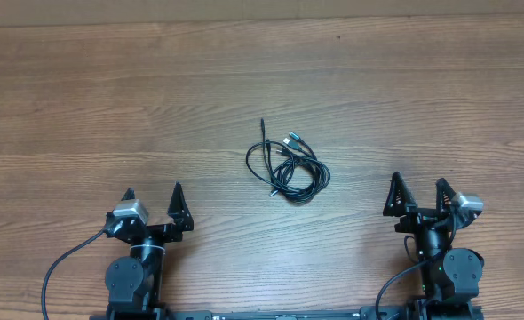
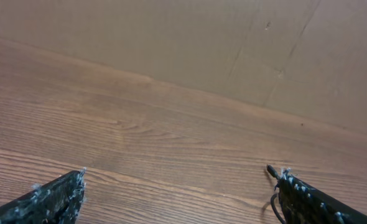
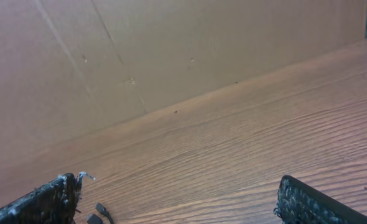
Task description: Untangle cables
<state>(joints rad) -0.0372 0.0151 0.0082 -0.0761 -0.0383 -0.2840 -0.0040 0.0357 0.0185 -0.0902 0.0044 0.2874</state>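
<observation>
A small tangle of thin black cables (image 1: 289,166) lies in loose loops near the middle of the wooden table, with silver-tipped plugs at its top. My left gripper (image 1: 154,196) rests near the front left, open and empty, well left of the bundle. My right gripper (image 1: 416,187) sits at the front right, also open and empty. In the left wrist view only a plug tip and a bit of cable (image 2: 272,172) show beside the right finger. Two plug ends of the cables (image 3: 100,210) peek in at the lower left of the right wrist view.
Black wires run from both grippers back toward the table's front edge. A brown cardboard wall (image 2: 183,43) stands along the far side of the table (image 1: 111,98).
</observation>
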